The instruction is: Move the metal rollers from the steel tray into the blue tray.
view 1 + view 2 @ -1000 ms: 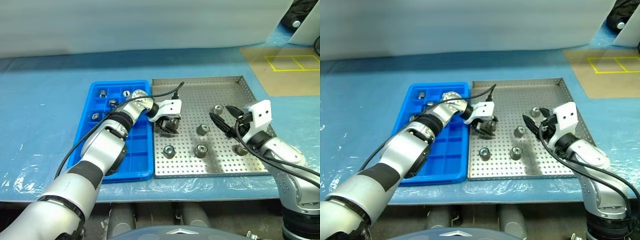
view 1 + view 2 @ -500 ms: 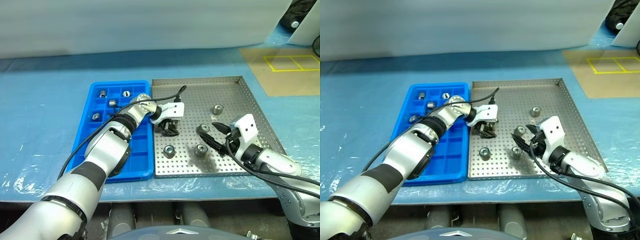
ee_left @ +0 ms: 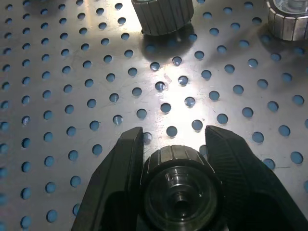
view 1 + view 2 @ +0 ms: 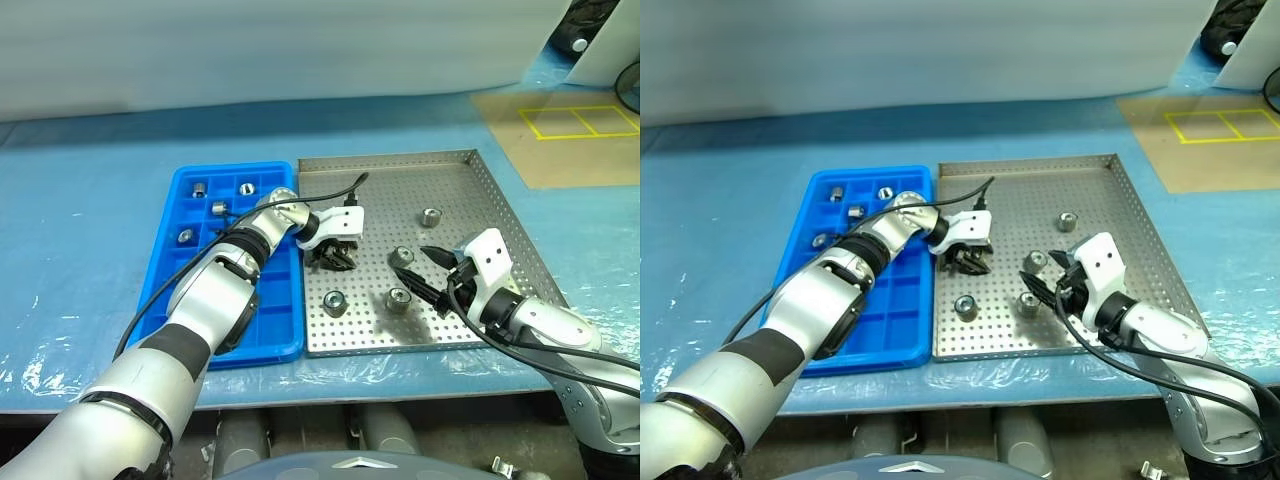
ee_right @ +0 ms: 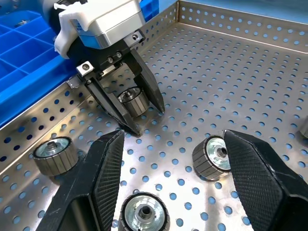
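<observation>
- left hand (image 4: 333, 256) is clamped tight on one of the metal rollers (image 3: 179, 190), low on the steel tray (image 4: 470, 190), gripping its sides so it can lift out clean
- blue tray (image 4: 190, 300) sits just beside that hand, so it's a short carry
- right hand (image 4: 421, 272) hangs spread wide with nothing in it, two loose rollers (image 5: 214, 157) right under its fingers, probably lining up its own pick
</observation>
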Controlling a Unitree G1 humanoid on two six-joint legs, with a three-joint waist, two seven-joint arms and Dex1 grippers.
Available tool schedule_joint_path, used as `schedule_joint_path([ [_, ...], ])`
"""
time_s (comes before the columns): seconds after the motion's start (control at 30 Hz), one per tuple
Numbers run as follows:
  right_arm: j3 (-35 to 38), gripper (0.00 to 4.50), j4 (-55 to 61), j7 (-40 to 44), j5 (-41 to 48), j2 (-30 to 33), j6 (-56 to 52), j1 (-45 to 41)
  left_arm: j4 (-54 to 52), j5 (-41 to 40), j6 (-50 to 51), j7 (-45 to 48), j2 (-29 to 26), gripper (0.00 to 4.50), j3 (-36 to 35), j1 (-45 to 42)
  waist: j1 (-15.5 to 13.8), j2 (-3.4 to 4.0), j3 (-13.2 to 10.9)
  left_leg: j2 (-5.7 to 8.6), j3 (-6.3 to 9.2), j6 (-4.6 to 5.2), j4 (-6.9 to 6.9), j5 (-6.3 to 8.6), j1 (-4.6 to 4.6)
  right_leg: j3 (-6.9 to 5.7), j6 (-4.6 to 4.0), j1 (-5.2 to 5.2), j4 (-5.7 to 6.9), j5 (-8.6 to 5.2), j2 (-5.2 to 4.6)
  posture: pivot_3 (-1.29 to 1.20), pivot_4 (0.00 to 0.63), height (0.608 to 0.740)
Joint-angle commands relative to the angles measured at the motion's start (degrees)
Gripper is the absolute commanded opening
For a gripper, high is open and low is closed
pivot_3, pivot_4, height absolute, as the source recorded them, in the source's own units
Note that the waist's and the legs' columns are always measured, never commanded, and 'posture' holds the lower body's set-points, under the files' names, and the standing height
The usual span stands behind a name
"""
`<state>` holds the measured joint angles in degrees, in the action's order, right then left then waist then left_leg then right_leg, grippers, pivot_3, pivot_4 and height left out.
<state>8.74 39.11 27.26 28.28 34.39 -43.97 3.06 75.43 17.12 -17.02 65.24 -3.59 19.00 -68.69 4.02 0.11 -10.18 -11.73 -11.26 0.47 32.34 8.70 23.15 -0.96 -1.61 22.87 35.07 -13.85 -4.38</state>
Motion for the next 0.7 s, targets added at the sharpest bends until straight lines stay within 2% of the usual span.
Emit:
schedule_joint_path([
  [0.03,-0.1,3.35,1.0,-0.3,-0.5,-0.1,1.6,-0.6,0.0,0.7,-0.2,0.6,-0.7,1.74,0.1,0.7,0.0,0.0,0.0,0.0,0.0,0.0,0.0,0.0,0.0,0.0,0.0,-0.01,-0.01,0.0,0.0,-0.61,0.15,0.74],
  [0.2,-0.6,3.35,0.5,-0.4,-1.0,-0.2,1.9,-1.0,0.0,1.1,-0.4,-1.3,-1.1,1.74,0.1,0.7,0.0,0.0,0.0,-0.01,0.01,-0.02,0.0,0.03,-0.01,0.0,0.0,-0.03,-0.05,0.0,0.0,-0.6,0.15,0.74],
  [0.37,-1.0,3.35,0.0,-0.3,-1.3,-0.5,2.2,-1.7,-0.9,-1.1,-2.4,0.8,-1.7,1.74,-1.7,0.0,0.0,0.0,0.0,-0.01,0.0,0.0,0.0,0.02,-0.01,0.0,0.0,-0.03,-0.06,0.01,0.0,-0.59,0.15,0.74],
  [0.5,-1.8,3.35,-1.0,0.2,-1.7,-0.4,2.7,-2.6,-2.8,-6.2,-2.3,6.9,-2.3,1.74,-6.2,-1.7,0.0,0.0,0.0,-0.01,0.0,0.02,-0.03,0.01,0.01,-0.01,0.0,0.0,-0.07,0.02,0.0,-0.57,0.15,0.74],
  [0.7,-3.3,3.35,-4.3,1.9,-1.9,-0.2,4.1,-7.0,-8.4,-10.9,-6.2,14.3,-6.9,1.74,-9.8,-2.6,-0.2,0.0,0.0,-0.01,-0.01,0.14,-0.05,-0.03,0.1,-0.02,-0.03,0.05,-0.12,0.03,-0.01,-0.51,0.15,0.74],
])
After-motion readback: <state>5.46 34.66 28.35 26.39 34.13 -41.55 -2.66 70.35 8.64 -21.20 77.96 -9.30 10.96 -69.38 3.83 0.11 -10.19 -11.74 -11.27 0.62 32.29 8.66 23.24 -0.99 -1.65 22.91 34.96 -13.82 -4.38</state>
